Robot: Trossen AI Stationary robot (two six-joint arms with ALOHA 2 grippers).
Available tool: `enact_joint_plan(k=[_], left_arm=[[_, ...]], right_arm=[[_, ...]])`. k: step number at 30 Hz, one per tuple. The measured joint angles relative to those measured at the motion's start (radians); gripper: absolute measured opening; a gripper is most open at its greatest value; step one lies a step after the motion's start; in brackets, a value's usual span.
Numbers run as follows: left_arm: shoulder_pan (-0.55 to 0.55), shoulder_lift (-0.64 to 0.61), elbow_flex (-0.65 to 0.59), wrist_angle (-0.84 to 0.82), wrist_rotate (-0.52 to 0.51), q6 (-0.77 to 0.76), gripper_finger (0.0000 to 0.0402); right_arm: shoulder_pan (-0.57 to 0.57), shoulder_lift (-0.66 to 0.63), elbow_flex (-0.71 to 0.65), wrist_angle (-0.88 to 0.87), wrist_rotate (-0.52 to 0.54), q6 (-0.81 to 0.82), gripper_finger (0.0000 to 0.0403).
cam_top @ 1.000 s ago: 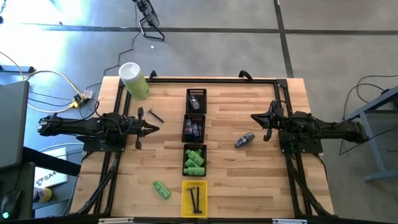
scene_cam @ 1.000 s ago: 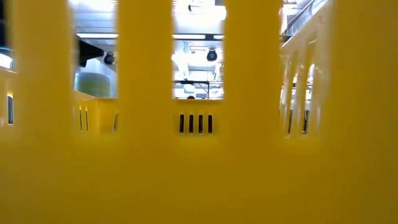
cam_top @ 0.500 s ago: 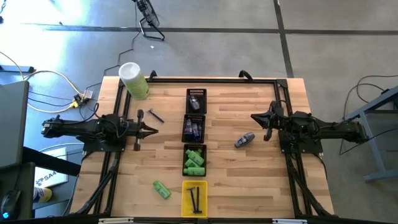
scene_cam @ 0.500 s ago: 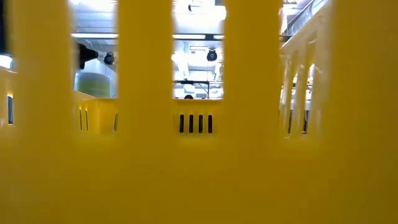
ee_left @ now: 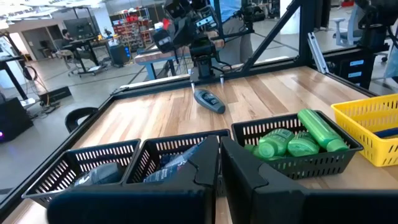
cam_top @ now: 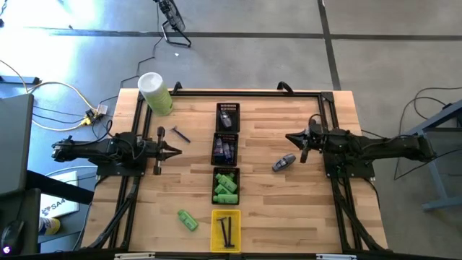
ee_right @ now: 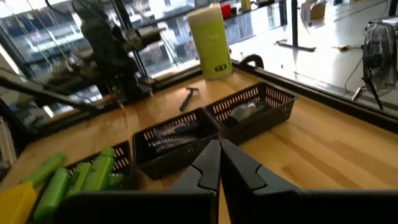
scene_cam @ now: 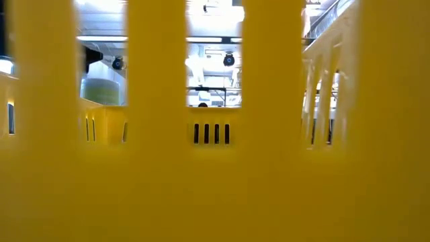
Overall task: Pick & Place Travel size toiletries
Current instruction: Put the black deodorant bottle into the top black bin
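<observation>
Four trays stand in a row down the table's middle. The far black tray (cam_top: pixel 227 115) holds a grey-blue oval piece, the second (cam_top: pixel 224 149) purple-grey tubes, the third (cam_top: pixel 226 186) green bottles (ee_left: pixel 298 138), and the yellow tray (cam_top: pixel 226 231) dark sticks. Three items lie loose on the wood: a green bottle (cam_top: pixel 188 220), a grey-blue oval piece (cam_top: pixel 284 162) and a dark stick (cam_top: pixel 180 134). My left gripper (cam_top: pixel 179 150) is shut, level, left of the trays. My right gripper (cam_top: pixel 289 137) is shut, just above and beyond the loose oval piece. Both hold nothing.
A big pale-green cylinder with a white top (cam_top: pixel 156 92) stands at the table's far left corner. The yellow tray's slotted wall (scene_cam: pixel 215 188) fills the low view. Bare wood lies between the trays and each arm.
My right gripper has rolled a little about its own line and tipped slightly downward, still shut. The toiletries and trays lie where they were.
</observation>
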Motion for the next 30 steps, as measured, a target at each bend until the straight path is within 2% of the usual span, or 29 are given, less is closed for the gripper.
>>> enact_joint_plan(k=[6, 16, 22, 30], left_arm=[[0.0, 0.0, 0.0, -0.004, 0.0, 0.0, 0.0015], [0.0, 0.0, 0.0, -0.019, -0.003, 0.0, 0.0015], [0.0, 0.0, 0.0, -0.019, -0.003, 0.0, 0.0015], [0.0, 0.001, 0.0, -0.037, -0.004, 0.0, 0.0015]], right_arm=[[0.0, 0.157, 0.143, -0.071, 0.003, -0.065, 0.0002], [0.0, 0.448, 0.43, -0.447, -0.002, -0.075, 0.0002], [0.0, 0.572, 0.55, -0.582, -0.06, -0.134, 0.0002], [0.0, 0.7, 0.691, -0.874, -0.141, -0.151, 0.0002]])
